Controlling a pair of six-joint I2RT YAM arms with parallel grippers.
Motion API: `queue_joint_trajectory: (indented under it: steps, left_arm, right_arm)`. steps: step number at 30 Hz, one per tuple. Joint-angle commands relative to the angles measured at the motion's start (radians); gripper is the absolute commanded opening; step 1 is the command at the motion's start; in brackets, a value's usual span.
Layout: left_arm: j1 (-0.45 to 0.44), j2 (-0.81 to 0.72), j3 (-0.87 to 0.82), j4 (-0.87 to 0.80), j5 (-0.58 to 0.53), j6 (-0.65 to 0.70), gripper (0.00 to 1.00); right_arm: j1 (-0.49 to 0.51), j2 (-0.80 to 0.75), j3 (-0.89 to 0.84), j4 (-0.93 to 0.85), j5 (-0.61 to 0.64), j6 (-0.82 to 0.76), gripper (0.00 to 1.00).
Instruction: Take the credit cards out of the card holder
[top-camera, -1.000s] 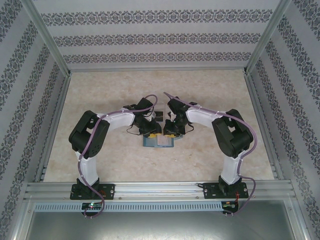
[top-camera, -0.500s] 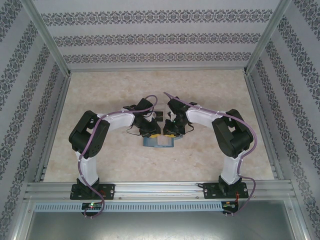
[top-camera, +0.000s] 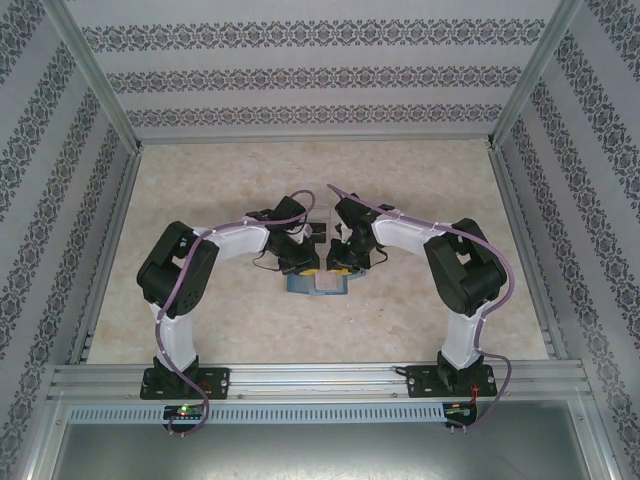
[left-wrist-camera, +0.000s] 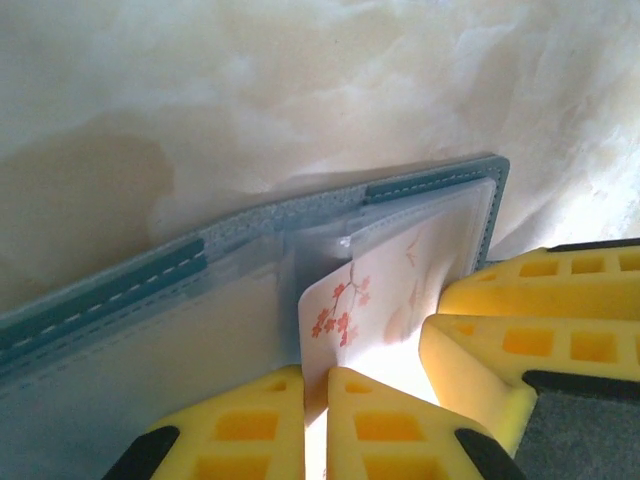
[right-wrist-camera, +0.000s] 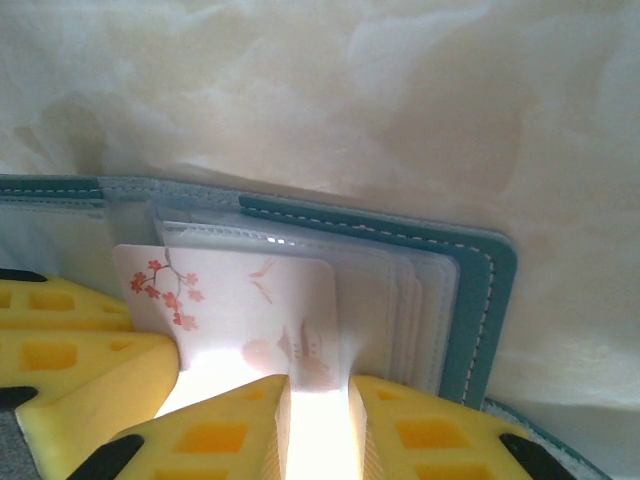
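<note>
Near the middle of the bench (top-camera: 200, 180), left fingers (left-wrist-camera: 330, 388) pinch closed and right fingers (right-wrist-camera: 284, 395) stand part open at the near edge of one card (left-wrist-camera: 345, 305), probably stiff and slippery, standing partly out of the soft teal wallet (right-wrist-camera: 480, 290).

No readable text, brand, number; card (left-wrist-camera: 390, 290) bears blossom print, no lettering.

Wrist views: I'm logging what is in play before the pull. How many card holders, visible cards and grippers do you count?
card holder: 1
card, white with a blossom print: 1
grippers: 2, the left gripper and the right gripper
Total: 4
</note>
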Motion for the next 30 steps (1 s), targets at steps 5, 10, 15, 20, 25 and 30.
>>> queue_joint_trajectory:
  steps: [5, 10, 15, 20, 25, 30]
  left_arm:
    - [0.01, -0.045, 0.038, -0.147, -0.085, 0.07, 0.1]
    - [0.01, -0.06, 0.068, -0.215, -0.123, 0.103, 0.1]
    - [0.01, -0.069, 0.104, -0.293, -0.166, 0.132, 0.09]
    - [0.009, -0.068, 0.138, -0.357, -0.194, 0.16, 0.1]
    - [0.01, -0.058, 0.156, -0.389, -0.212, 0.173, 0.1]
    - [0.008, -0.064, 0.165, -0.402, -0.225, 0.175, 0.1]
  right_arm:
    - [0.0, 0.003, -0.011, -0.042, 0.041, -0.018, 0.24]
    - [-0.003, 0.003, -0.011, -0.043, 0.041, -0.021, 0.24]
    - [-0.003, 0.003, -0.011, -0.044, 0.04, -0.022, 0.24]
    - [-0.003, 0.006, -0.007, -0.044, 0.038, -0.024, 0.24]
    - [-0.005, 0.006, -0.003, -0.046, 0.038, -0.026, 0.24]
    - [-0.005, 0.005, -0.006, -0.045, 0.038, -0.023, 0.24]
